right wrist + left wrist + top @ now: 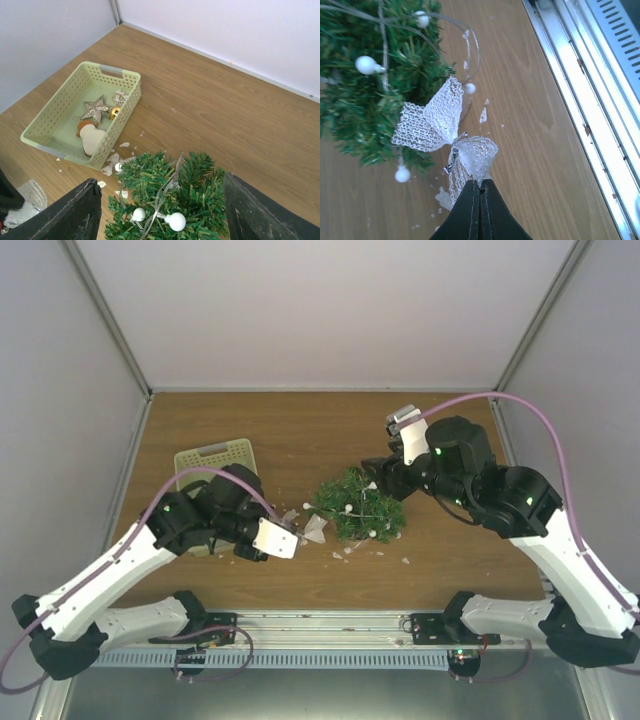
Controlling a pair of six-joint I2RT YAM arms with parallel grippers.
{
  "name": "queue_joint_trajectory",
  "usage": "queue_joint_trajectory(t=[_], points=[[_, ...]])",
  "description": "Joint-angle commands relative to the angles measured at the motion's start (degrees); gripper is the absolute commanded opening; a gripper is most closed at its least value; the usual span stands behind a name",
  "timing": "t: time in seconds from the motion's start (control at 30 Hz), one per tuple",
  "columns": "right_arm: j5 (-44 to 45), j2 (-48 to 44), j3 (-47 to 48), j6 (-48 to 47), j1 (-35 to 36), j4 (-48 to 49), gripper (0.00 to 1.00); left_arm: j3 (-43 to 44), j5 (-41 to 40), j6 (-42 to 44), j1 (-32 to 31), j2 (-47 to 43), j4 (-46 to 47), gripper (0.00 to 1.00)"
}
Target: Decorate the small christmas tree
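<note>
Step in hand: fixing a white mesh bow point(437, 125) onto the small christmas tree point(360, 505). Locate the tree near the middle of the table point(300, 420), to the right of the pale green tray point(215, 453) and already wound with a clear light string point(365, 65) carrying white bulbs. Note the left gripper point(480, 182) pinched fully together on the lower loop of the bow, with the upper loops overlapping the outer needles on the tree's near-left side. Note the right gripper point(162, 207) set wide, one finger on each side of the crown; cannot tell from the right wrist view whether the pads press the branches or merely flank them. Judge the task as partly done: lights on, bow at the edge of the foliage but not yet seated, and a silver star point(97, 107), a gold ball point(115, 113) and other ornaments lying in the tray. For the next move, push the bow deeper between the branches until the needles can catch its wire centre, then part the left fingers and draw back along the approach line. Avoid snagging the light string looping just beside the bow. Expect the tree to tip or slide under a sideways push unless braced from the far side. Disregard the white flecks point(483, 115) scattered on the table around the tree.
</note>
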Motion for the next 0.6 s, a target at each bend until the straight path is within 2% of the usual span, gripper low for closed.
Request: queue_joint_trajectory(t=[0.0, 0.13, 0.33, 0.57], points=[[-0.6, -0.5, -0.2, -0.4, -0.6, 1.5, 0.67, 7.0, 6.4, 8.2, 3.7, 2.6, -10.2, 0.0], [0.0, -1.7, -1.5, -0.9, -0.8, 2.2, 0.67, 12.6, 13.4, 11.5, 7.2, 4.9, -12.7, 0.0], [-1.0, -5.0, -6.8, -4.2, -0.8, 5.3, 0.69, 13.6, 25.1, 12.9, 11.0, 8.4, -12.1, 0.0], [-2.0, -8.8, -10.7, -3.0, -0.8, 10.3, 0.69, 16.6, 47.7, 14.3, 22.0, 16.3, -17.1, 0.0]])
